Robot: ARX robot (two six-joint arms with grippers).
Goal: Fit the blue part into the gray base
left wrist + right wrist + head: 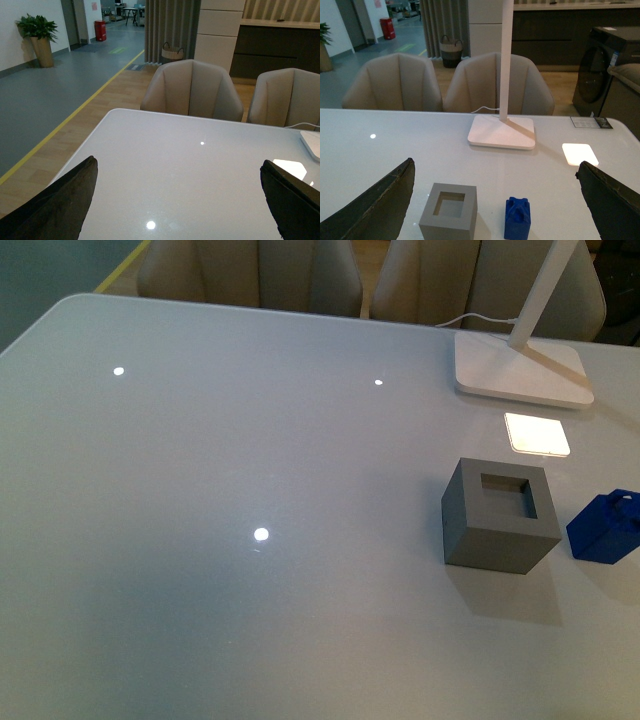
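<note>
The gray base (500, 515) is a matte cube with a square hole in its top, standing on the white table at the right. The blue part (606, 526) stands just right of it, apart from it, at the frame's edge. Both show in the right wrist view: gray base (449, 212), blue part (517, 218) with its loop handle up. My right gripper (495, 200) is open, raised above and in front of them, holding nothing. My left gripper (180, 195) is open and empty over bare table. Neither arm shows in the front view.
A white lamp base (520, 368) with a slanted stem stands behind the cube; a bright light patch (537, 433) lies between them. Beige chairs (260, 275) line the table's far edge (250, 308). The lamp (502, 131) also shows in the right wrist view.
</note>
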